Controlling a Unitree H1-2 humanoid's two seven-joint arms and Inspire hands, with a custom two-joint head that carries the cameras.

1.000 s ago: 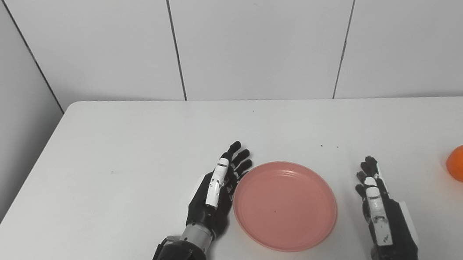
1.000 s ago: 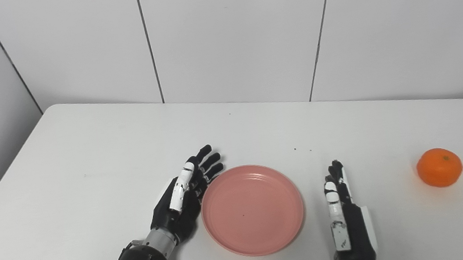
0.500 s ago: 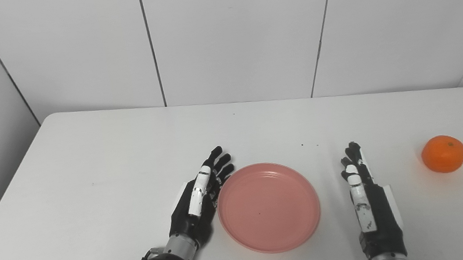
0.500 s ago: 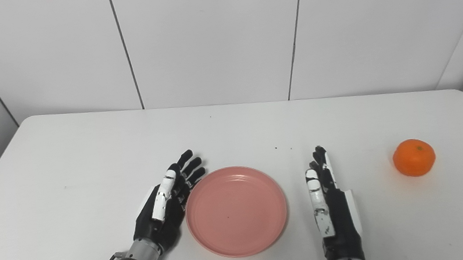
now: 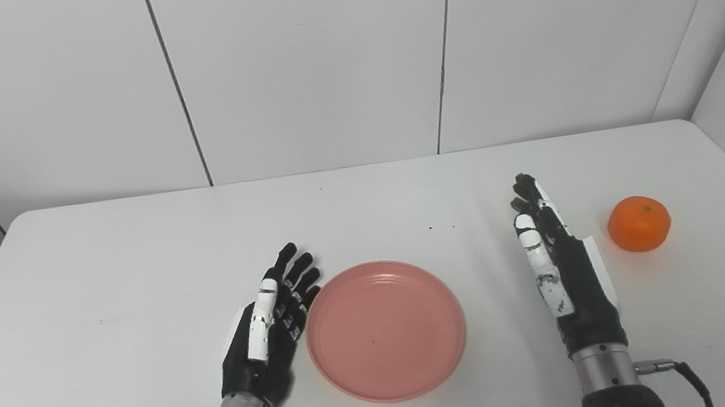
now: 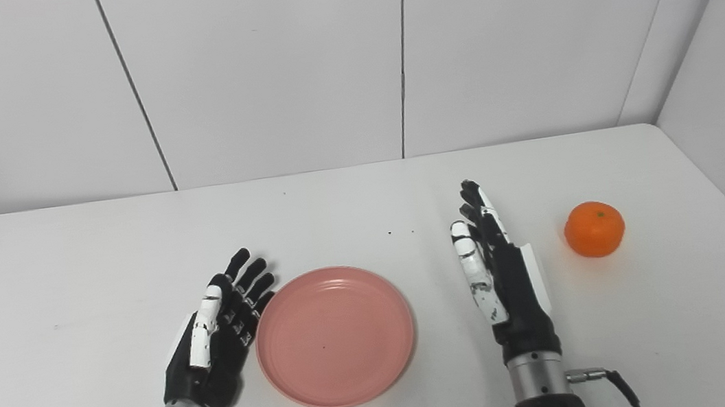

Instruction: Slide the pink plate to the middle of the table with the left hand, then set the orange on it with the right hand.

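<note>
Lighting's bright and even, pretty flat, looks like it comes from overhead; the white table (image 5: 102,277) looks a touch washed out; only soft faint shadows under the orange (image 5: 639,223) and pink plate (image 5: 386,330); everything's sharp, no motion blur.

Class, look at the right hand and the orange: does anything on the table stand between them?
Nothing visible does. The right hand is open, with only bare table between it and the orange; the pink plate lies on its other side.

Pink plate (image 5: 386,330), white table (image 5: 102,277)
</note>
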